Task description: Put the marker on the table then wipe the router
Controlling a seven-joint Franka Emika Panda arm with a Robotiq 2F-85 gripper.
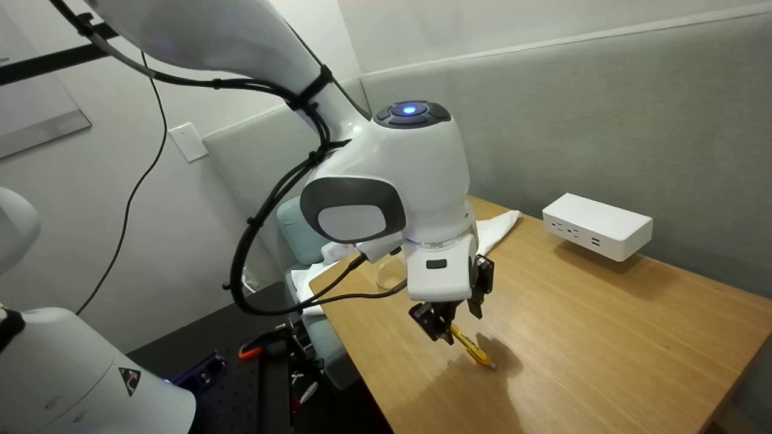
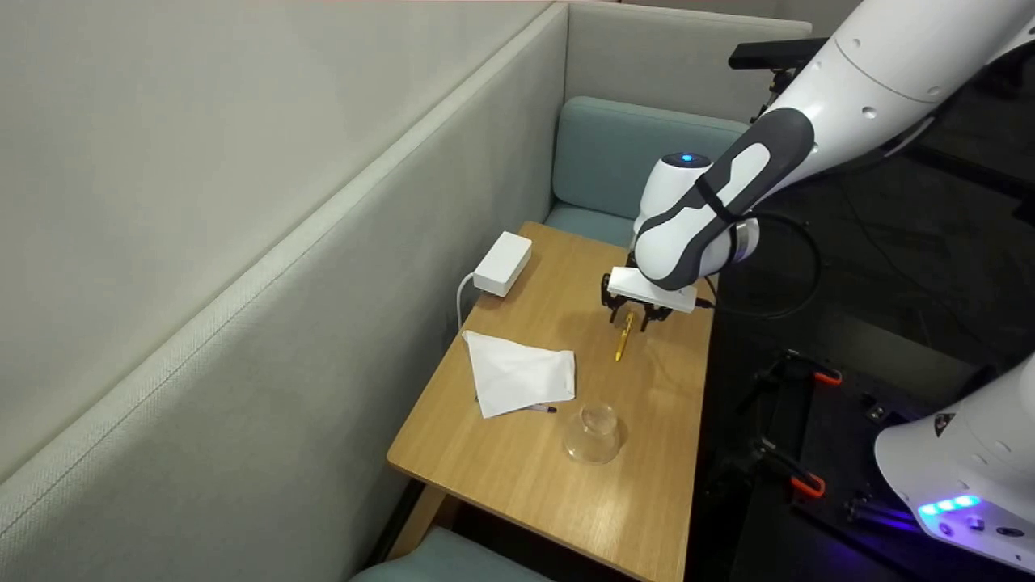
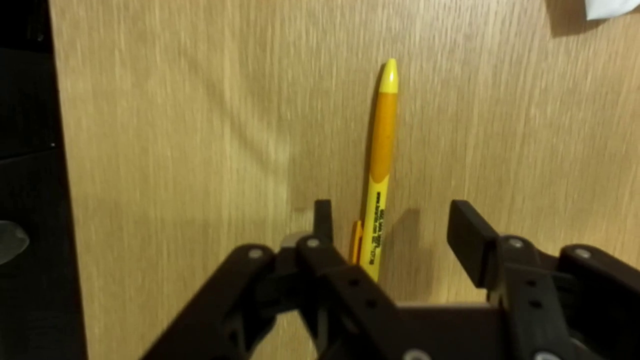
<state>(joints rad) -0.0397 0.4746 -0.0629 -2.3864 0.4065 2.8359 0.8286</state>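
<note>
A yellow and orange pen-like marker (image 3: 382, 135) lies flat on the wooden table (image 1: 603, 349); it also shows in both exterior views (image 1: 473, 348) (image 2: 623, 339). My gripper (image 3: 390, 215) is open and empty, a little above the table. In the wrist view the clip end of the marker lies between the two fingers, nearer the left one, and its rear tip is hidden behind the gripper. The gripper also shows in both exterior views (image 1: 463, 328) (image 2: 628, 323). A white box with sockets (image 1: 597, 226), perhaps the router, is at the wall-side table edge; it also shows in an exterior view (image 2: 503, 263).
A white cloth (image 2: 517, 372) lies near the wall side, its corner (image 3: 610, 7) in the wrist view. A dark-ended pen (image 2: 543, 408) sticks out from under it. A clear glass bowl (image 2: 593, 436) stands beside it. A padded wall (image 1: 603, 120) borders the table.
</note>
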